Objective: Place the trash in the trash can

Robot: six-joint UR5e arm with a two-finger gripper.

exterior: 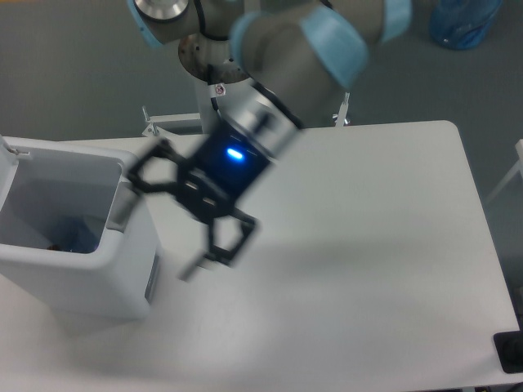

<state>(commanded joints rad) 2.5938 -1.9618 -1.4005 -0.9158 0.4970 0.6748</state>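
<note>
Now, fixed camera: black two-finger gripper motion-blurred above white table, just right of boxy white plastic trash can; fingers spread, nothing held. Trash judged already binned: dim blue-tinted shape seen at can bottom, pieces not separable, bottle's long axis and heading cannot be told. Step judged retreat: arm best kept clear of can rim, nothing nudged.

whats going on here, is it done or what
A single robot arm is clearing trash into the white trash can at the table's left edge. Its gripper is open and empty, blurred with motion, beside the can over the table. Something bluish lies at the bottom of the can, too dim to identify. No trash shows on the table.
</note>
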